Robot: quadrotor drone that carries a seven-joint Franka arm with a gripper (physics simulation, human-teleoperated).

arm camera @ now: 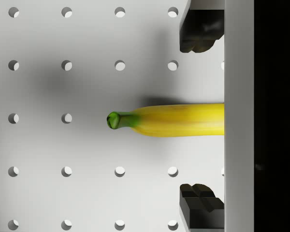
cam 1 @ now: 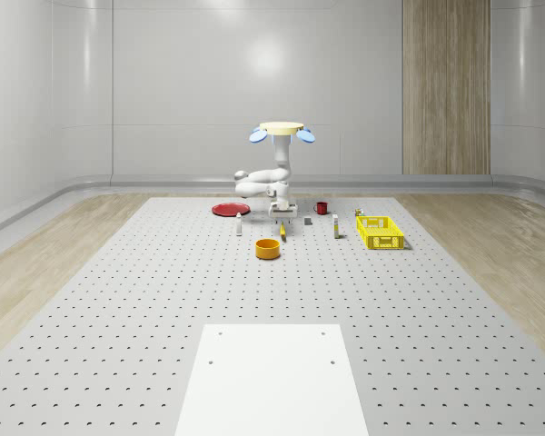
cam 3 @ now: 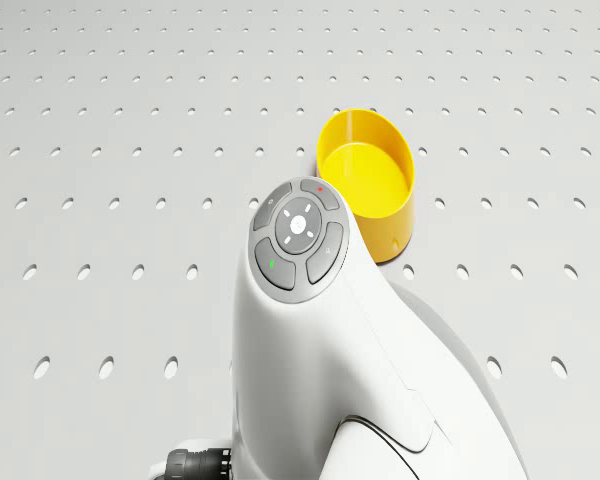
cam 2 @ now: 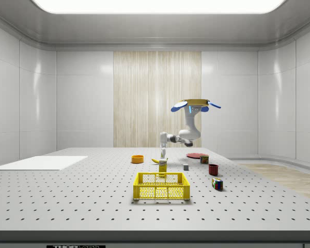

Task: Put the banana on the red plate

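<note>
Hovering above the far middle of the perforated table, drone with arm bent down. Gripper spread wide, 2 fingers either side of the banana, gripping nothing. Banana flat on the table, near the yellow bowl. Red plate toward the far edge, well apart.

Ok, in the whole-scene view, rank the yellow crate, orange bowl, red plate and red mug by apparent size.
1. yellow crate
2. red plate and orange bowl: look alike; the bowl is nearer the camera, so unsure
3. red mug
</note>
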